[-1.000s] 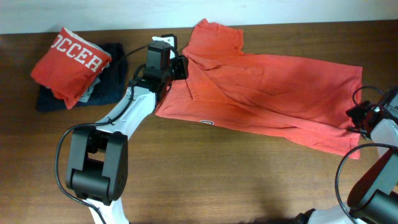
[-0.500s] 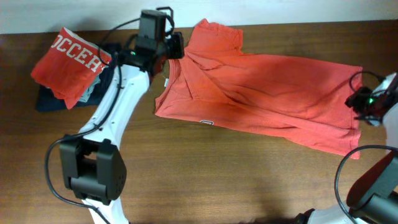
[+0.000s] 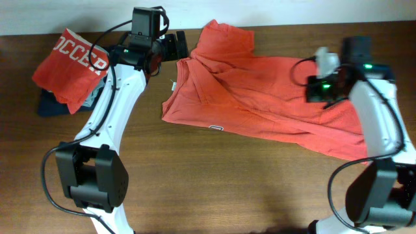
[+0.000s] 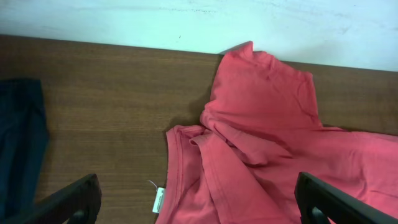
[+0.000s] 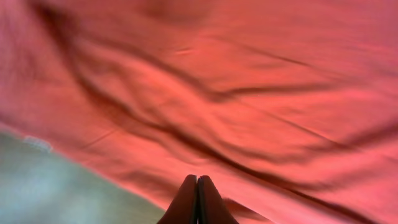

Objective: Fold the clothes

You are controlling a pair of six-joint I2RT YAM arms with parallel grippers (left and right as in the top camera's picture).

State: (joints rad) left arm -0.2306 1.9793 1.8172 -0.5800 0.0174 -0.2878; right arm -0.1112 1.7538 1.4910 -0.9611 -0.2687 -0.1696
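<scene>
right claw (image 5: pixel 197 184) now shut, over t-shirt (image 3: pixel 260 91)

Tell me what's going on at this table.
Two robot arms are working on a coral-red T-shirt that lies spread and wrinkled, not yet folded, across the wooden table. The left gripper hangs open by the collar end, holding nothing. The right gripper is shut above the shirt's other half; its fingers are pressed together and no cloth shows between them. At the far left, a folded red shirt with white lettering sits on a dark navy garment.
</scene>
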